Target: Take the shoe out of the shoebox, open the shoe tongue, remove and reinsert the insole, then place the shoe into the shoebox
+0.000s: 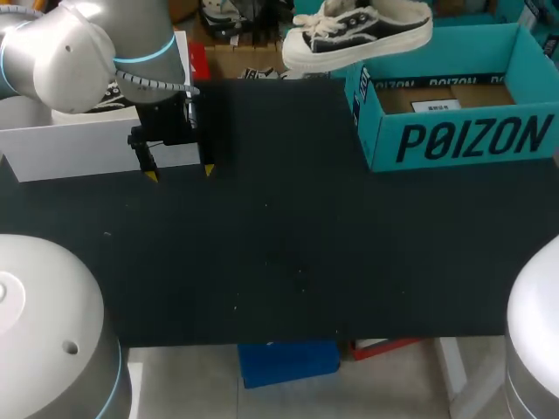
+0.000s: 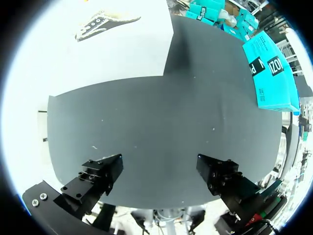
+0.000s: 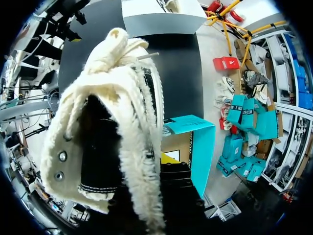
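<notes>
While seemingly clamped in the right gripper (image 3: 164,161), the shoe (image 1: 358,30) should be lowered into the shoebox (image 1: 454,131); the left gripper (image 1: 181,173) is spread, empty.

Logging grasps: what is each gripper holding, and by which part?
Right gripper: the shoe, apparently by its fuzzy collar edge, exact contact hidden. Left gripper: open, holding nothing.

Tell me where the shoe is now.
Head view: the shoe hangs far back, right of centre, over the rear left corner of the teal shoebox.
</notes>
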